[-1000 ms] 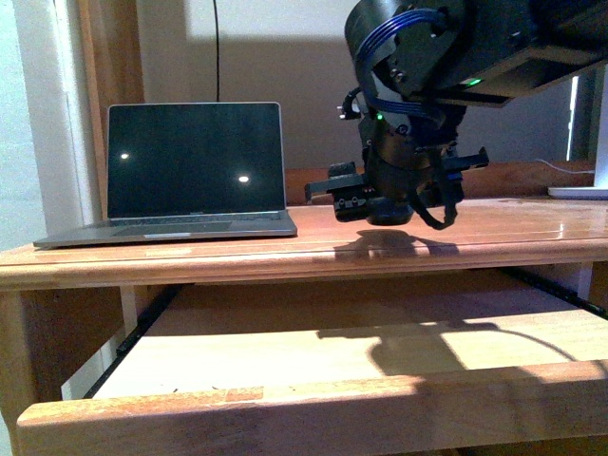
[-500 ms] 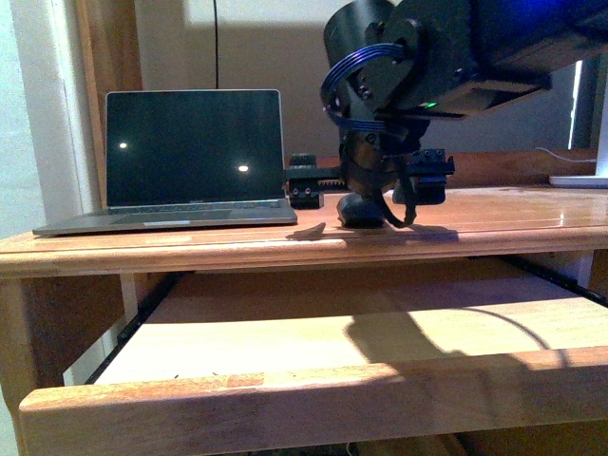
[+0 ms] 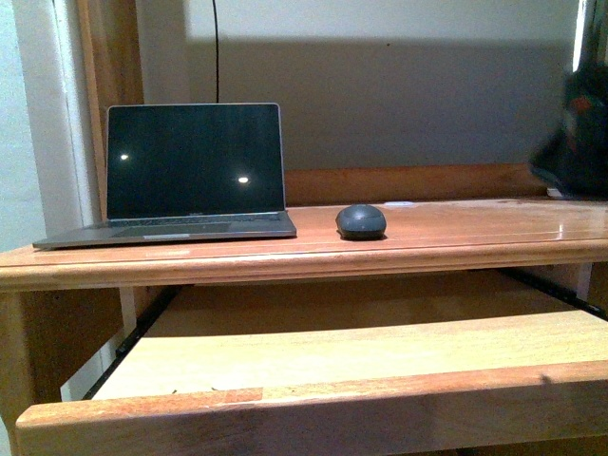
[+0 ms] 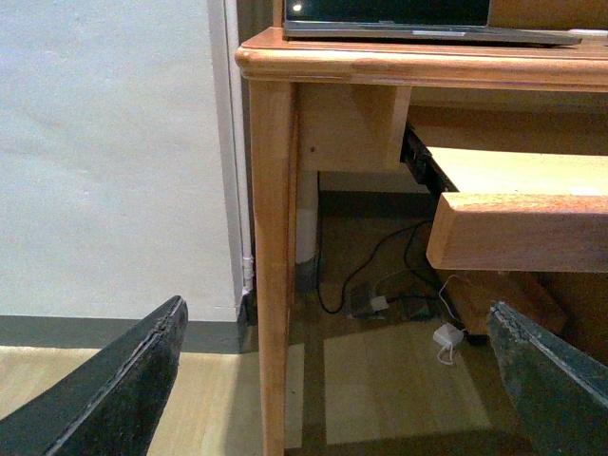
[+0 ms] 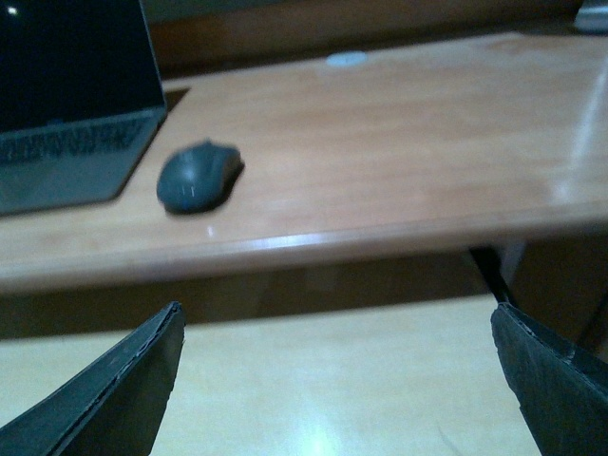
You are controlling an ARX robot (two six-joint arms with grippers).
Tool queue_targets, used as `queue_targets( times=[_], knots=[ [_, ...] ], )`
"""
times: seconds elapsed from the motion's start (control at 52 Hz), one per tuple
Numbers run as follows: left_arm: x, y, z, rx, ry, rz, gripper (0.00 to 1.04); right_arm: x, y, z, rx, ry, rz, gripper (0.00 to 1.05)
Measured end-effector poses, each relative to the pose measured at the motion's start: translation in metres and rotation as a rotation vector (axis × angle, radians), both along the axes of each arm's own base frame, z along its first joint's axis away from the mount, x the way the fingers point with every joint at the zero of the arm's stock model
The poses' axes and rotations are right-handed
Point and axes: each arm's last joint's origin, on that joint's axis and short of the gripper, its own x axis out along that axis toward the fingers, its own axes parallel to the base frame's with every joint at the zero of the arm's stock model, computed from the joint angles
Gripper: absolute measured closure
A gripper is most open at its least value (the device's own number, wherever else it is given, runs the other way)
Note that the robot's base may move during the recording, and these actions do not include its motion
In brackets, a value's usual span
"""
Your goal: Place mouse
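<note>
Dark grey mouse rests free at frame centre on the desk, just right of the laptop. Right end effector, the nearer, is spread and empty, with the mouse ahead of it. Left end effector is likewise spread and empty.

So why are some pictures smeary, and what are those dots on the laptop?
Front view: the dots are reflections on the open grey laptop's black screen; the dark shape at the right edge is blurred. Right wrist view: soft throughout, the small dark grey oval mouse fuzzy. Left wrist view: sharp.
</note>
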Motion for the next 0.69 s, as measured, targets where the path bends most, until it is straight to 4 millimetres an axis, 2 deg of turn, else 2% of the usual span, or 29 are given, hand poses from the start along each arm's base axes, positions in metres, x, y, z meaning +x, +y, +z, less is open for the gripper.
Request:
queue_targets(
  times=[0.038,0.115,0.212,0.269,0.404,0.519,0.692],
  knots=[
    [0.0,0.0,0.0,0.0,0.0,0.0,0.08,-0.021,-0.003,-0.023,-0.023,0.029,0.015,0.07],
    [0.0,0.0,0.0,0.0,0.0,0.0,0.08,-0.048,-0.005,-0.057,-0.052,0.071,0.034,0.07],
    [0.0,0.0,0.0,0.0,0.0,0.0,0.08,-0.062,-0.003,-0.088,-0.084,0.123,0.04,0.07],
    [0.0,0.0,0.0,0.0,0.0,0.0,0.08,-0.065,-0.001,-0.099,-0.093,0.136,0.043,0.07],
    [0.0,0.0,0.0,0.0,0.0,0.0,0.08,-0.062,0.01,-0.114,-0.113,0.14,0.054,0.07],
    [0.0,0.0,0.0,0.0,0.0,0.0,0.08,-0.05,0.026,-0.128,-0.142,0.159,0.063,0.07],
    [0.0,0.0,0.0,0.0,0.0,0.001,0.08,-0.031,0.047,-0.135,-0.168,0.172,0.067,0.07]
  ],
)
